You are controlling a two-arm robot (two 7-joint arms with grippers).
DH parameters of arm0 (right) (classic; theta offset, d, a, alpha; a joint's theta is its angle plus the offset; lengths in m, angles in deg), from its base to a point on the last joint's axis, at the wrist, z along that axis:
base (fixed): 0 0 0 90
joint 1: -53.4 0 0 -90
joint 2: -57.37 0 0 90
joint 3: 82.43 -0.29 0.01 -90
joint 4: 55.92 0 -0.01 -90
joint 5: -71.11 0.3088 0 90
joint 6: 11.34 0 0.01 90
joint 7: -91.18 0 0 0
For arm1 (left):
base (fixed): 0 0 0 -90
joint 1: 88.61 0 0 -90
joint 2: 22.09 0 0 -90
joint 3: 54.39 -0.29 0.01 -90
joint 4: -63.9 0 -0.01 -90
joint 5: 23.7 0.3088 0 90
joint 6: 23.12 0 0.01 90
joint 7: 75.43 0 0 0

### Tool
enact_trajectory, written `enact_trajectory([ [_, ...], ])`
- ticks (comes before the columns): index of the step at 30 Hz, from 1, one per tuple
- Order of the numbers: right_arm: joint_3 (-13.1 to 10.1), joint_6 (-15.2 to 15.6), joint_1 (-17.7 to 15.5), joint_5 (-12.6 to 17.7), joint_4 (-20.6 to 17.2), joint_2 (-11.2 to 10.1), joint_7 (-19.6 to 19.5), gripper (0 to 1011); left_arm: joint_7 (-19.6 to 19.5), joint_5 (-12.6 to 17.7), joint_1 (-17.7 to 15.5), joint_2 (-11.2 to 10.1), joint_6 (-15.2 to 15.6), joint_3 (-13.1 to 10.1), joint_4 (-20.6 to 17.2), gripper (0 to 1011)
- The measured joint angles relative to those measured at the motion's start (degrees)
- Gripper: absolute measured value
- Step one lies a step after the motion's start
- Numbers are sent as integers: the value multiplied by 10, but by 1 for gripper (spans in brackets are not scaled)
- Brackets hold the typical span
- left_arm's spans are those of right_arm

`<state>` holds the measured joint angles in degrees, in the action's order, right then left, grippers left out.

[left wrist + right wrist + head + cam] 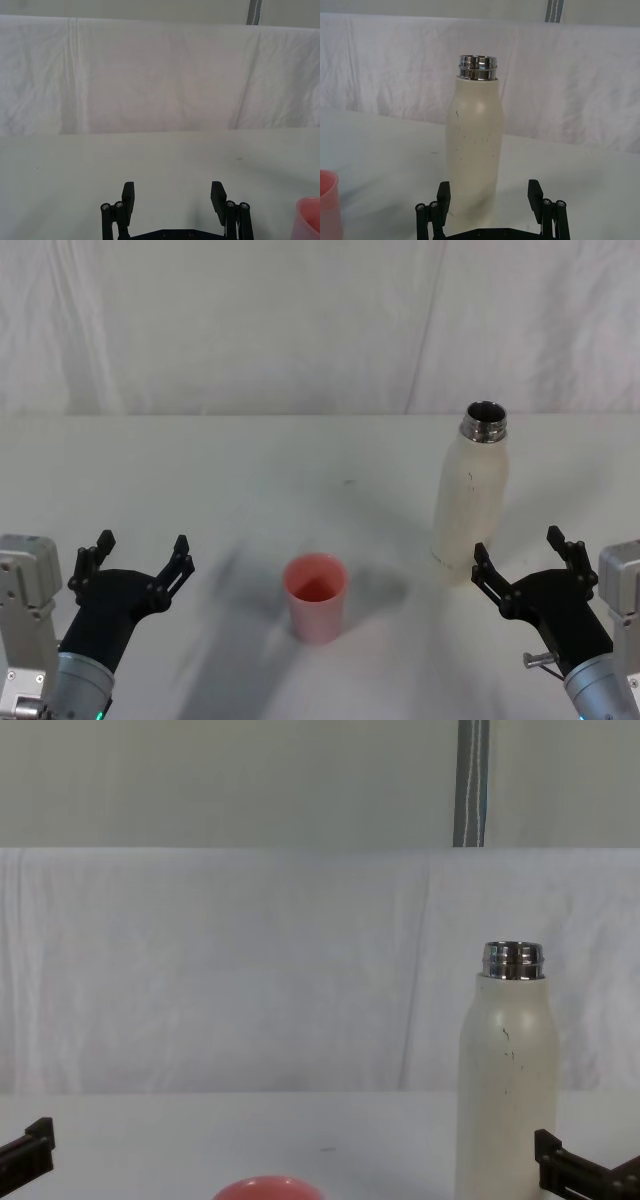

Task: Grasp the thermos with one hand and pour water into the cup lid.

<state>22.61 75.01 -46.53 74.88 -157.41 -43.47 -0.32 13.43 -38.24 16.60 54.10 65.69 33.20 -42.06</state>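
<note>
The cream-white thermos stands upright on the table's right side, its steel neck open; it also shows in the right wrist view and chest view. The salmon-pink cup lid stands upright at the table's centre front, its edge seen in the left wrist view, right wrist view and chest view. My right gripper is open just in front of the thermos, a little to its right, not touching it. At the front left, my left gripper is open and holds nothing.
A white table runs back to a white draped backdrop. A grey vertical pole stands behind the backdrop. Bare tabletop lies between the cup lid and each gripper.
</note>
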Motion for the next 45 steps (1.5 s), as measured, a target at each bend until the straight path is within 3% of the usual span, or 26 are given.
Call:
enact_trajectory([
  [35, 0, 0, 0, 0, 0, 0, 0, 1001, 0, 0, 0, 0, 0, 0, 0, 1001],
  [45, -14, -3, -4, -8, 1, 12, 22, 1001, 0, 0, 0, 0, 0, 0, 0, 1001],
])
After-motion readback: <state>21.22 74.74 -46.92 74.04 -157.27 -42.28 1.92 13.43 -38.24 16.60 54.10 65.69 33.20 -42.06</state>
